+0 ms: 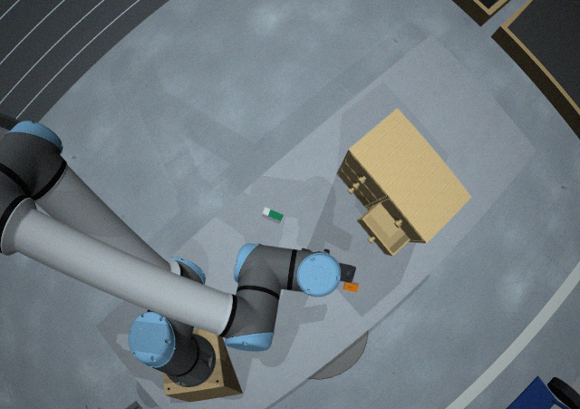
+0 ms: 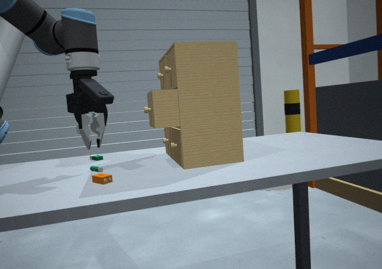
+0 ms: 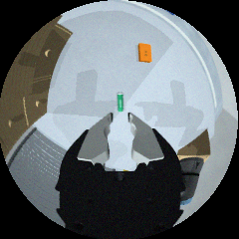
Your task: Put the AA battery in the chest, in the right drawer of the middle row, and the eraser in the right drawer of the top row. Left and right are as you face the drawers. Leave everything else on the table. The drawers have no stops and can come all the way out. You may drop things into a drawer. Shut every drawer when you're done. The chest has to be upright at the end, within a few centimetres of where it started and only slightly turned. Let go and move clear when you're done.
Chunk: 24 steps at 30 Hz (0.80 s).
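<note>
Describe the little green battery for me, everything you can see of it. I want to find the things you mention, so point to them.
The battery point(image 2: 96, 169) point(image 3: 120, 103) is a small, slim cylinder, mostly green, with a silvery, metal-looking end. It lies on its side on the table, between the orange block point(image 2: 101, 179) point(image 3: 144, 53) and the fingers point(image 2: 94, 143), which hang above the table. Neither touches it; only the table does.
</note>
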Tool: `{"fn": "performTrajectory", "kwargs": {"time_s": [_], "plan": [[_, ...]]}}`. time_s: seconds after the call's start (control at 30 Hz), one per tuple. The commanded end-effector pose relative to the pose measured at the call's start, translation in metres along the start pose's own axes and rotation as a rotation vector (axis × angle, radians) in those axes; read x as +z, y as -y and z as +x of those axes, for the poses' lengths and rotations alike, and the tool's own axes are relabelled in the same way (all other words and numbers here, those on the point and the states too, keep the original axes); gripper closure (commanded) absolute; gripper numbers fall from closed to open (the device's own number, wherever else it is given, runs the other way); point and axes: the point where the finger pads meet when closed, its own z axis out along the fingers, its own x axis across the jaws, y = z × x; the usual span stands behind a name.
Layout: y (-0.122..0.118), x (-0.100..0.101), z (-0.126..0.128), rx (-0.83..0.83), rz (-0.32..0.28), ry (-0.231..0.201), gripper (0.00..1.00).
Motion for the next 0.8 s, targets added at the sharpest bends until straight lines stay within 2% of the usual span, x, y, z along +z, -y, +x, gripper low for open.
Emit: {"fn": "performTrajectory", "kwargs": {"time_s": [0.0, 0.77], "plan": [[-0.002, 0.010, 0.001, 0.001, -0.003, 0.000, 0.83], [-0.001, 0.038, 0.001, 0.001, -0.003, 0.000, 0.83]]}}
